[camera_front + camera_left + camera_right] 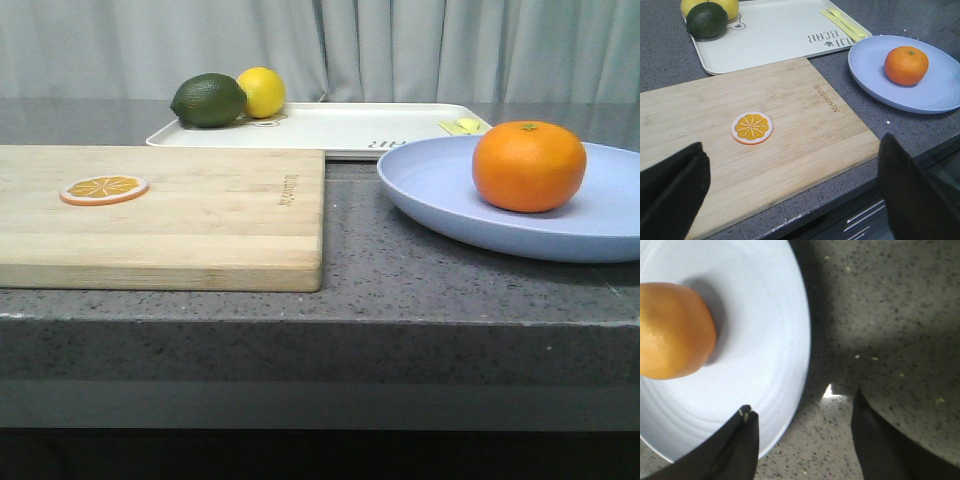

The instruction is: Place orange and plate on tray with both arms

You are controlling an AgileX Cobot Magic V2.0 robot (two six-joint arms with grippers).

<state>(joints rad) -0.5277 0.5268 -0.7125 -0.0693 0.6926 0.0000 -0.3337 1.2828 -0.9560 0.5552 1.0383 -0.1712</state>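
The orange (529, 165) sits on the lavender-blue plate (440, 190) at the right of the counter; both show in the left wrist view, orange (906, 65) and plate (940, 95). The cream tray (340, 128) lies behind, also in the left wrist view (780, 35). My left gripper (790, 170) is open and empty, above the cutting board's near edge. My right gripper (802, 412) is open, low over the plate's rim (790, 365): one finger over the plate, the other over the counter, the orange (672, 330) beyond. Neither gripper shows in the front view.
A wooden cutting board (200, 215) with an orange slice (104, 189) lies at the left. A dark green lime (208, 100) and a yellow lemon (262, 91) sit on the tray's far left corner; yellow cutlery (842, 22) lies at its right end. The counter's front edge (320, 320) is near.
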